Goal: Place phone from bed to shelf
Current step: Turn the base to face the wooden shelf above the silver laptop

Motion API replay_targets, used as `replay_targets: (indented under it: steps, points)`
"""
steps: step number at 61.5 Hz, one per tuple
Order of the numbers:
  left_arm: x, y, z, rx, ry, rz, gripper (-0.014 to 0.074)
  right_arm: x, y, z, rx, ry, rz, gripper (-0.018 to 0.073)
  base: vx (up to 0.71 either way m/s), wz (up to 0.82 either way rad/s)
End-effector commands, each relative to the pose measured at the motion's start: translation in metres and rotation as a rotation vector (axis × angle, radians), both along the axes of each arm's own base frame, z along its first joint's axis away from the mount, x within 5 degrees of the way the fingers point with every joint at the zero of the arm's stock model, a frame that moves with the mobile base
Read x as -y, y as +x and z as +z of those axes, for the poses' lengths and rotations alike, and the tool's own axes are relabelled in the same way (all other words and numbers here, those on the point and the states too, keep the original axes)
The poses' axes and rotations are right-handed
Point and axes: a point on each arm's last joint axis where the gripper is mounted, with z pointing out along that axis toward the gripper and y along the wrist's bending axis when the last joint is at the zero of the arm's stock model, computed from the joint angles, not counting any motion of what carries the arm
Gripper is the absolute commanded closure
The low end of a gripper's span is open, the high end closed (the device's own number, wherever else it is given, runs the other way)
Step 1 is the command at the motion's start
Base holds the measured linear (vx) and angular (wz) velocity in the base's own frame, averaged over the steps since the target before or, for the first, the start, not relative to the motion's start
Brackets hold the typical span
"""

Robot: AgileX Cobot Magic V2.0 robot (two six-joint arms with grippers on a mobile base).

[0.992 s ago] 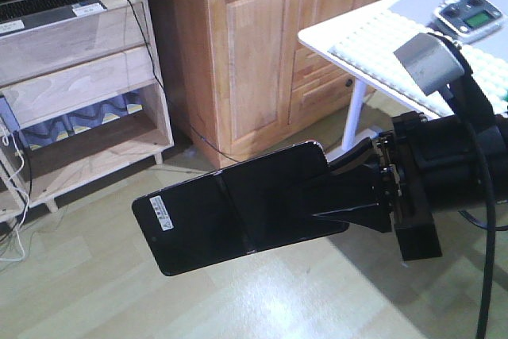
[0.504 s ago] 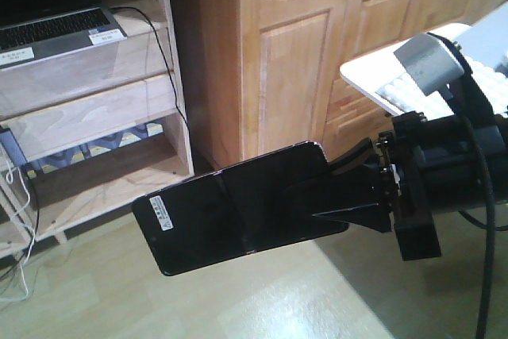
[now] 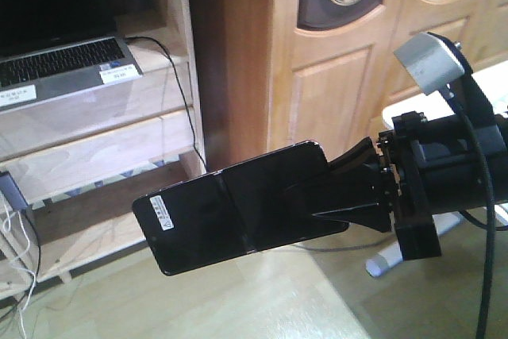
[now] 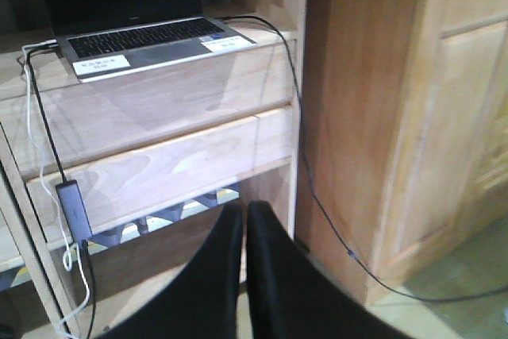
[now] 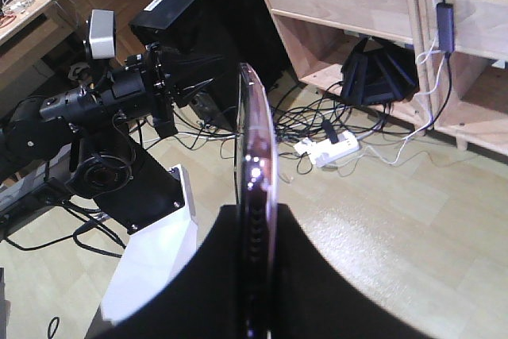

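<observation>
The right gripper (image 3: 329,196) is clamped on one short end of the phone (image 3: 230,216) and holds it in the air above the pale floor (image 3: 238,299), in front of the shelf (image 3: 103,156) and apart from it. The phone is held on edge, nearly upright, tilted slightly. Its free end points toward the shelf and carries a small white sticker (image 3: 162,213). A faint seam crosses its middle.

From the right wrist view the phone (image 5: 258,156) shows edge-on, a thin pinkish rim standing between the two black fingers (image 5: 309,275).

The left gripper (image 4: 244,236) has its jaws pressed almost together, with only a thin slit and nothing between them. It hangs before the lower boards of the shelf (image 4: 159,172).

A grey laptop (image 3: 63,73) sits open on the shelf's upper board, near its right edge. A black cable (image 3: 184,109) runs from the laptop down the shelf's right side. A wooden cabinet (image 3: 333,93) stands just beside the shelf.
</observation>
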Motion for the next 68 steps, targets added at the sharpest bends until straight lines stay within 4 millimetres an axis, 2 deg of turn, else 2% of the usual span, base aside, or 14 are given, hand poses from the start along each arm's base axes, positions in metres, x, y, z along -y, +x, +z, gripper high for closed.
replay_targets:
  steps: [1, 68]
  points:
    - [-0.0006, 0.0008, 0.006, 0.075, -0.011, 0.007, 0.0596, -0.0023, -0.0113, 0.0193, 0.007, 0.102, 0.057, 0.0561, 0.34, 0.15]
    - [-0.0006, 0.0008, 0.006, 0.075, -0.011, 0.007, 0.0596, -0.0023, -0.0114, 0.0193, 0.006, 0.102, 0.058, 0.0561, 0.25, 0.31]
